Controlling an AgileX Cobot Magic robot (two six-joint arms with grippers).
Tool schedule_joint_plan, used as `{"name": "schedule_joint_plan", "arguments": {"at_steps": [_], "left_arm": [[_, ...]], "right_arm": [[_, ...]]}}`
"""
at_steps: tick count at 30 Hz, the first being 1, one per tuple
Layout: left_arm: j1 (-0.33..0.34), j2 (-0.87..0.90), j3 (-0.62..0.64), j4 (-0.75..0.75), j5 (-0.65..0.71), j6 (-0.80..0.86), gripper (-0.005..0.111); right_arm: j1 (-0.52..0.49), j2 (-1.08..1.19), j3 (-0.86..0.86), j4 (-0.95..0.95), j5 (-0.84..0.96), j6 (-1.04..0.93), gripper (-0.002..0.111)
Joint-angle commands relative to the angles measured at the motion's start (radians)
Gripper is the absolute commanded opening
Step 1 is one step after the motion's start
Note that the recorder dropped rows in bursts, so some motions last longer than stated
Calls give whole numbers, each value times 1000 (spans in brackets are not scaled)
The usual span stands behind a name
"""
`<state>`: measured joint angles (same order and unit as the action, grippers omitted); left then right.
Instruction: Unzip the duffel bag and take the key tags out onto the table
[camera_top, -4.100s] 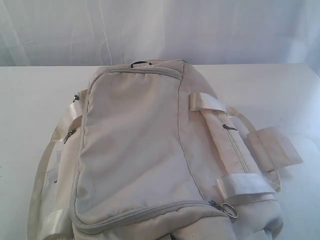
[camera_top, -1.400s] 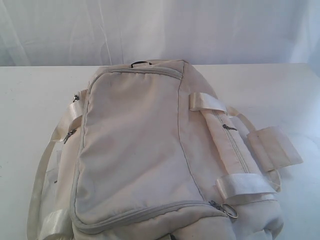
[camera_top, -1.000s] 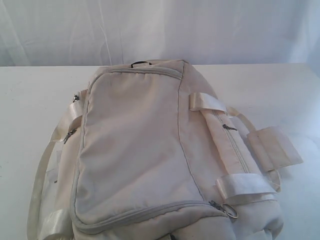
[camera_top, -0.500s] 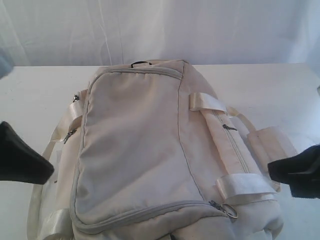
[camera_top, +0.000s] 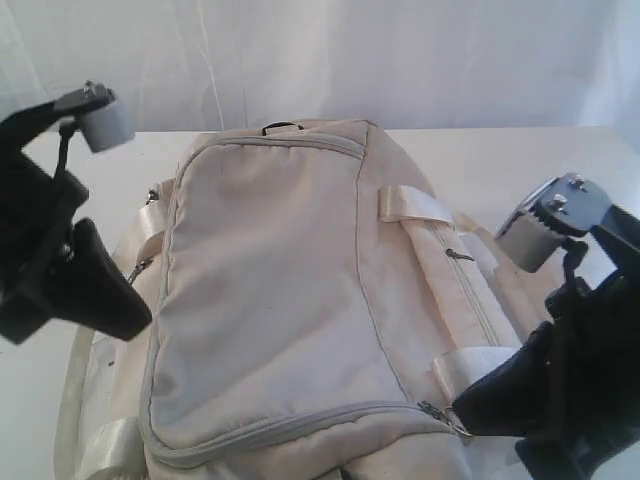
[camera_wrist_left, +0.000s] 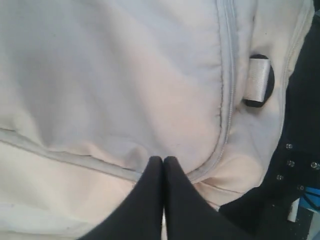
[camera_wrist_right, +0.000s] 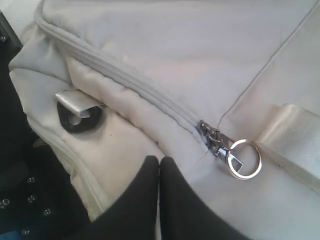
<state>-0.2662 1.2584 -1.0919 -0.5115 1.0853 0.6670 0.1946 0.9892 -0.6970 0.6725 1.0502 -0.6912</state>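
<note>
The duffel bag (camera_top: 270, 300) lies zipped shut along the middle of the table (camera_top: 520, 165). The left gripper (camera_wrist_left: 163, 161), clenched and empty, hovers at the bag's left side. The right gripper (camera_wrist_right: 159, 161), likewise clenched and empty, hangs near the zipper's ring pull (camera_wrist_right: 243, 159).

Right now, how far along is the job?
Done: nothing; the zipper on the duffel bag is closed to its ring pull. In hand: left end effector and right end effector, both shut and empty, at the bag, the right beside the pull. Left: unzip, take out the unseen key tags onto the table.
</note>
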Motion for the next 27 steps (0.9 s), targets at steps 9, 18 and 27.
{"name": "schedule_joint_plan", "arguments": {"at_steps": [9, 18, 27], "left_arm": [[-4, 563, -872, 258, 136, -253, 0], [-4, 765, -1036, 310, 121, -223, 78], [-4, 824, -1036, 305, 64, -226, 57]], "right_arm": [[16, 67, -69, -47, 124, 71, 9], [16, 108, -81, -88, 114, 79, 58], [47, 258, -81, -38, 130, 89, 58]]}}
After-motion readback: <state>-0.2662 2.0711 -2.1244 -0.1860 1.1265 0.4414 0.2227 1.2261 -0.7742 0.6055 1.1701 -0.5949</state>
